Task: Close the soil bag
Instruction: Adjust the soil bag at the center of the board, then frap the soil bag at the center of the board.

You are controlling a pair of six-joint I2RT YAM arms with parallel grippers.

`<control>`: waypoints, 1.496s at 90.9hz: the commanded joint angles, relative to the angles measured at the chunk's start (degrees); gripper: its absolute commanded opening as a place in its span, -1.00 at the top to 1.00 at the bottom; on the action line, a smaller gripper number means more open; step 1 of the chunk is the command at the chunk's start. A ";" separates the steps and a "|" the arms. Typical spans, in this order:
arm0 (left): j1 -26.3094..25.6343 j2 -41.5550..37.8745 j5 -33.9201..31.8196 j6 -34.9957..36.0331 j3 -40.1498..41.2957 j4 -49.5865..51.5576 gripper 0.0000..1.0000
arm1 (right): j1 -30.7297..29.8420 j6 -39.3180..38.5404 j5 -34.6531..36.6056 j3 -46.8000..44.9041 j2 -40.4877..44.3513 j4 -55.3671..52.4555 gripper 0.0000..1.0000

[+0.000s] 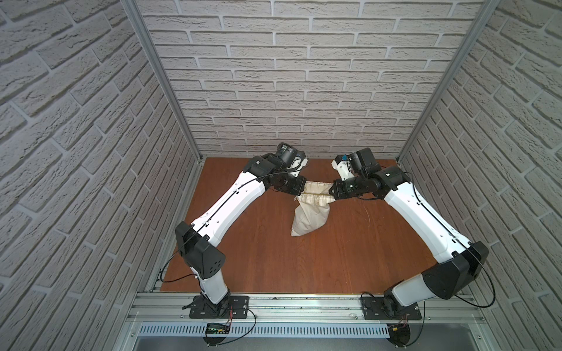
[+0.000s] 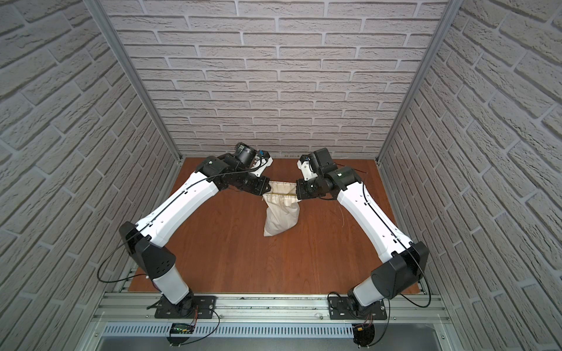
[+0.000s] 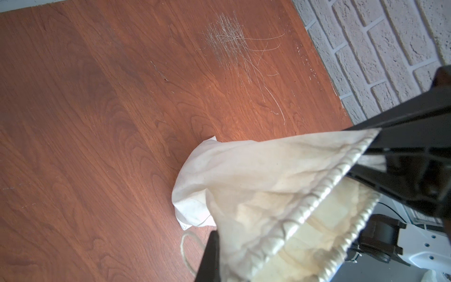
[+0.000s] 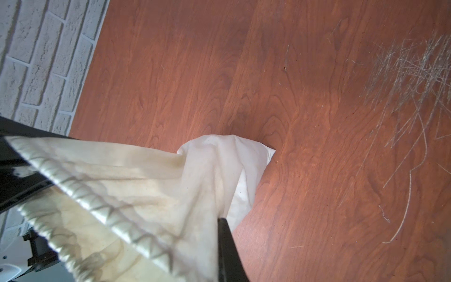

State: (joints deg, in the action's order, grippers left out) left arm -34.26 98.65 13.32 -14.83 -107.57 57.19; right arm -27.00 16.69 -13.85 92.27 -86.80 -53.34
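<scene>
White brick-pattern walls (image 1: 304, 76) enclose a reddish wood-grain desk (image 1: 273, 258). The soil bag (image 1: 308, 217) hangs mid-desk between the left gripper (image 1: 304, 194) and the right gripper (image 1: 333, 193), its bottom resting on the wood. Both sets of jaws pinch opposite ends of its gathered rim. The mouth gapes, so closing seems barely begun. The cord (image 3: 186, 246) trails slack, unpulled. No readable writing shows.
</scene>
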 commanded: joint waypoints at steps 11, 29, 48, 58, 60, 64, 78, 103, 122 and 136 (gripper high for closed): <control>1.33 -0.95 -2.97 0.24 -0.54 1.70 0.37 | 1.60 2.53 -4.10 -0.47 2.48 2.05 0.94; 5.25 -8.27 -3.63 -5.63 7.78 -8.94 -0.33 | 1.60 2.82 -4.17 -0.19 1.73 2.53 0.94; 13.40 -15.96 -3.80 -12.40 12.19 -19.12 -0.53 | 1.61 3.00 -5.01 -0.08 1.46 2.98 0.94; 13.53 -16.31 -1.33 -12.34 14.37 -18.75 -0.68 | 1.60 2.71 -5.06 0.54 1.34 2.71 0.94; 13.63 -16.87 -0.92 -12.66 16.15 -19.69 -0.70 | 1.60 2.55 -5.05 0.94 1.26 2.54 0.94; 13.83 -18.75 0.31 -13.26 19.95 -22.01 -0.75 | 1.60 2.33 -5.14 1.56 1.01 2.05 0.94; 12.99 -24.69 4.02 -11.56 32.49 -32.10 -0.91 | 1.60 1.84 -6.07 1.72 0.91 1.54 0.93; 4.55 -22.78 -0.14 10.20 36.38 -34.33 -0.95 | 1.52 1.65 -7.53 1.53 1.41 1.31 0.94; 4.33 -18.64 -2.73 18.89 36.95 -35.40 -0.95 | 1.26 1.76 -8.04 1.42 2.46 1.05 0.94; 4.64 -16.36 -4.02 21.49 37.08 -37.54 -0.94 | 1.03 1.67 -8.13 1.41 2.98 0.72 0.93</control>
State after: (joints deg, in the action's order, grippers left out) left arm -30.00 81.19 10.70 1.54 -71.50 24.08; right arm -25.61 19.03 -20.69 92.40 -86.28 -53.43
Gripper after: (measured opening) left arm 0.972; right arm 0.070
